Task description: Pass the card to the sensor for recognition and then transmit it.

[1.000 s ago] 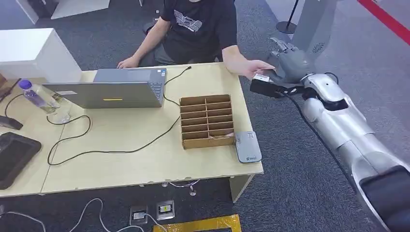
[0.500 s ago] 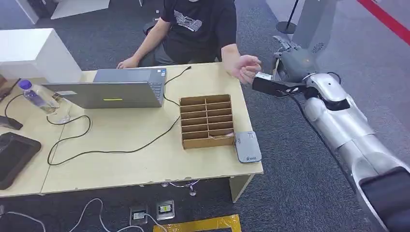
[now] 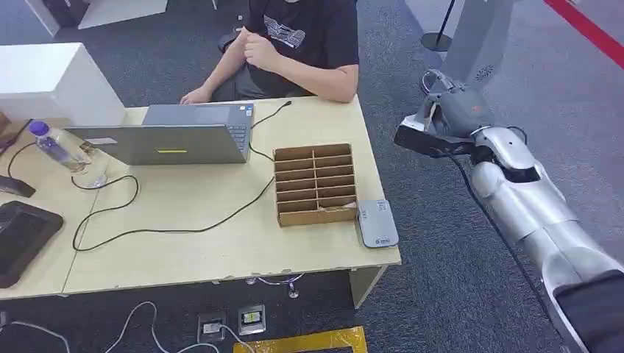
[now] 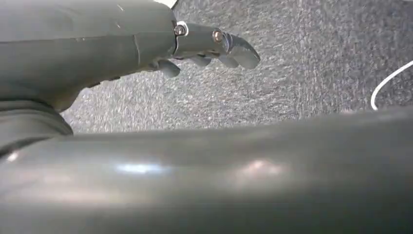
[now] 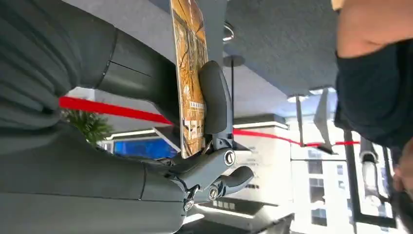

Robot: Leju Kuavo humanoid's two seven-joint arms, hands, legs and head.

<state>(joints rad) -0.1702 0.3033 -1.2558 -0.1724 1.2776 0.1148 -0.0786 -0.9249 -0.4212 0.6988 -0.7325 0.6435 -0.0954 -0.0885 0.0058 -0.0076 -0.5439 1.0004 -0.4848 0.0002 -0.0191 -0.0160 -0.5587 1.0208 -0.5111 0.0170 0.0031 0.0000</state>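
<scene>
My right hand (image 3: 450,110) hovers over the carpet just beyond the table's right edge, level with its far corner. The right wrist view has the thumb (image 5: 214,102) pressing a card (image 5: 189,73) with an orange-brown print against the fingers, the card standing edge-on. The grey card sensor (image 3: 377,223) lies flat near the table's front right corner, well below and to the left of that hand. My left hand (image 4: 214,46) hangs above dark carpet with its fingers stretched out and nothing in them.
A person (image 3: 302,44) sits behind the table (image 3: 221,250), one hand raised to the chest, the other by the laptop (image 3: 173,136). A slotted wooden box (image 3: 314,184) stands beside the sensor. A bottle (image 3: 51,145), cables and a black device (image 3: 18,235) are at left.
The person's hand has left my right hand and pulled back to the chest. My right hand, keeping the card, has moved slightly right and nearer.
</scene>
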